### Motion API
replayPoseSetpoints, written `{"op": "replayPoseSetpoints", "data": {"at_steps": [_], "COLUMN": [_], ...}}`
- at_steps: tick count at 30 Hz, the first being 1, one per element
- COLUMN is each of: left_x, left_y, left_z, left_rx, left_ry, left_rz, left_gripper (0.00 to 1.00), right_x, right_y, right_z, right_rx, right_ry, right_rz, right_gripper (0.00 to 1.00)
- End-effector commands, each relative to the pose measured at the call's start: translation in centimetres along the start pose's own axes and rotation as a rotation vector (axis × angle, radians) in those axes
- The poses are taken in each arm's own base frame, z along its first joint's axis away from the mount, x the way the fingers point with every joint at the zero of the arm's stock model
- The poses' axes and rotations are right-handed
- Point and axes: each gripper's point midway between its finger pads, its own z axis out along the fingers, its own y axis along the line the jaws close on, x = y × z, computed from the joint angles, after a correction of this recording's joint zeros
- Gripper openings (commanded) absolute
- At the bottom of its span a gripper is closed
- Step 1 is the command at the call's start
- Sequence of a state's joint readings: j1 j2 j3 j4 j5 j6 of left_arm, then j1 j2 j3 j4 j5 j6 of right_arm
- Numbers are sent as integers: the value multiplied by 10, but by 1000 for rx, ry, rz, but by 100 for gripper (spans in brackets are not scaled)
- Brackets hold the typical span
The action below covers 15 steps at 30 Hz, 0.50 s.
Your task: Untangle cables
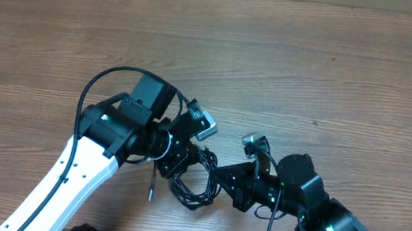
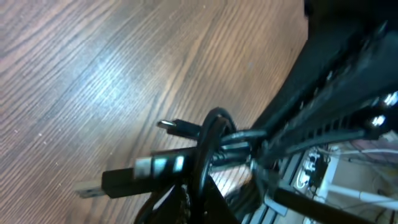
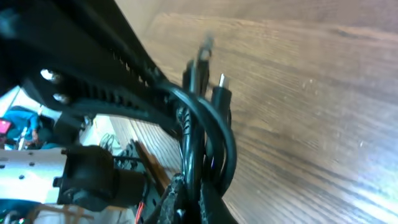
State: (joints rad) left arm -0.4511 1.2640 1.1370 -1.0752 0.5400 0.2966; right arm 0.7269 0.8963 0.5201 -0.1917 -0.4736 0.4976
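Pinching the cables (image 1: 189, 191) from either side well above the table (image 1: 277, 61), the left gripper (image 1: 178, 158) and right gripper (image 1: 222, 183) are both clamped on one knotted bundle, probably so each can draw its part away. The left wrist view shows the bundle's long axis running leftward, plugs (image 2: 121, 179) pointing left. In the right wrist view it stands upright, plug tips pointing up.

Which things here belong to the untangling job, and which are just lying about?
Part of the job:
- cables, bunched between the two arms
- left gripper and right gripper, both shut on the cables

Not part of it:
- thick black wire looping off the left arm
- wooden table
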Motion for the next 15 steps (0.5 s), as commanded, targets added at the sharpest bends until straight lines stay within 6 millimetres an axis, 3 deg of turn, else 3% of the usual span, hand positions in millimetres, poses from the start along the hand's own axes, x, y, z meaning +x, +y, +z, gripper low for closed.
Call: {"op": "replayPoseSetpoints", "data": {"at_steps": [1, 5, 7, 10, 15], "left_x": [-13, 4, 17, 26, 24], "left_y": [17, 82, 102, 114, 113], "left_z": [-9, -31, -45, -56, -55], "left_rx": [-107, -513, -672, -776, -761], "left_ry": [-56, -93, -127, -170, -194], "left_rz": [-159, -571, -733, -863, -900], "left_gripper": [4, 4, 4, 4, 4], "right_x": [16, 26, 32, 44, 54], "right_y": [17, 29, 26, 20, 14], "right_z": [2, -2, -2, -4, -7], "right_rx": [-105, -181, -165, -136, -111], "right_ry": [85, 145, 168, 214, 253], "right_rz": [5, 13, 32, 69, 97], "right_gripper": [4, 4, 4, 4, 4]}}
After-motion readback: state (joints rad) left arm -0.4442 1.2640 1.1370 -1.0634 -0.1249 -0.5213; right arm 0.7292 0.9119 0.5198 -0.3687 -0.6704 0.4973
